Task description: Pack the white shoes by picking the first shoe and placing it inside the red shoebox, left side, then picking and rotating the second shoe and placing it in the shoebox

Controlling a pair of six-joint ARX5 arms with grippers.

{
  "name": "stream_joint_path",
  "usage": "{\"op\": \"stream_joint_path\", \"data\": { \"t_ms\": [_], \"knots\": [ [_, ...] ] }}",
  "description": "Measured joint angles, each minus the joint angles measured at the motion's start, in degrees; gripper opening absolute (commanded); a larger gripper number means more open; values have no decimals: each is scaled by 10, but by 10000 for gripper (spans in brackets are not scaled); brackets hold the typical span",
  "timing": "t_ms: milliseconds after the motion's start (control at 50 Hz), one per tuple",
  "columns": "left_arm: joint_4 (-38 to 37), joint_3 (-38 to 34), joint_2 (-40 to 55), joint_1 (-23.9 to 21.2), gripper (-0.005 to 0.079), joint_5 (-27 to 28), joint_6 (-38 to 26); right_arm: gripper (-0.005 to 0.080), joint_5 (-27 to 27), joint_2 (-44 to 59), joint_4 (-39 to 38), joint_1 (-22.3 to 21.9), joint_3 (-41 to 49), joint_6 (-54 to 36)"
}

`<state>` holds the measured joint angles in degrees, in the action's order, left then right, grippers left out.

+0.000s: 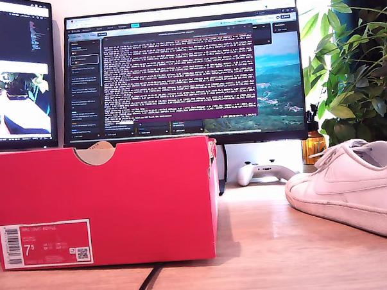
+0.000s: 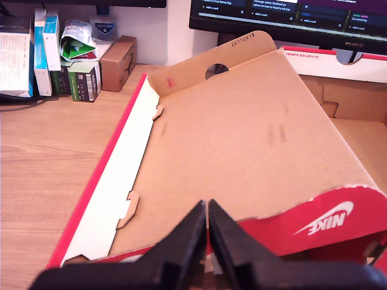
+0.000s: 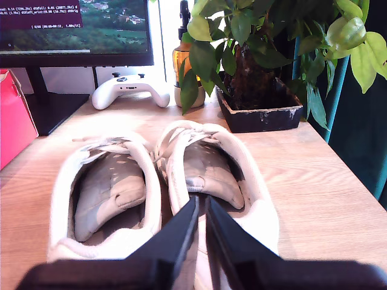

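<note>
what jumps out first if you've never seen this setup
The red shoebox fills the exterior view's left, open and empty inside, with my first gripper above its near end. At that view's right a white shoe lies on the wooden desk; the second wrist view shows the pair side by side under my second gripper. A big monitor glows behind.

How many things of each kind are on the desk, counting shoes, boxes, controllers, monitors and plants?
Shoes: 2, first, second
Shoebox: 1
Controller: 1
Monitors: 2, first, second
Plant: 1
Total: 7
</note>
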<state>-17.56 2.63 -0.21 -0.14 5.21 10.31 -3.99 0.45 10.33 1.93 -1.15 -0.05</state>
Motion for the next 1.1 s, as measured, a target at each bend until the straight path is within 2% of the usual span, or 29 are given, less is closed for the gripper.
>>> {"op": "stream_joint_path", "data": {
  "t_ms": [360,500,600,820,900,1000,1100],
  "knots": [
    [0,0,0,0,-19,2,0,-10,1,0,-1,0,0,0],
    [10,0,0,0,-19,16,3,-10,27,0,-32,0,0,13],
    [46,-1,0,0,-19,47,13,-10,60,0,-81,0,0,52],
    [135,10,0,-1,-19,115,31,-10,114,0,-266,0,0,64],
    [174,25,0,-1,-19,131,59,-10,137,0,-318,0,0,105],
    [233,46,0,-1,-19,156,89,-10,162,0,-327,0,-5,127],
    [240,66,0,-1,-19,191,104,-10,187,0,-293,0,-25,136]
  ]
}}
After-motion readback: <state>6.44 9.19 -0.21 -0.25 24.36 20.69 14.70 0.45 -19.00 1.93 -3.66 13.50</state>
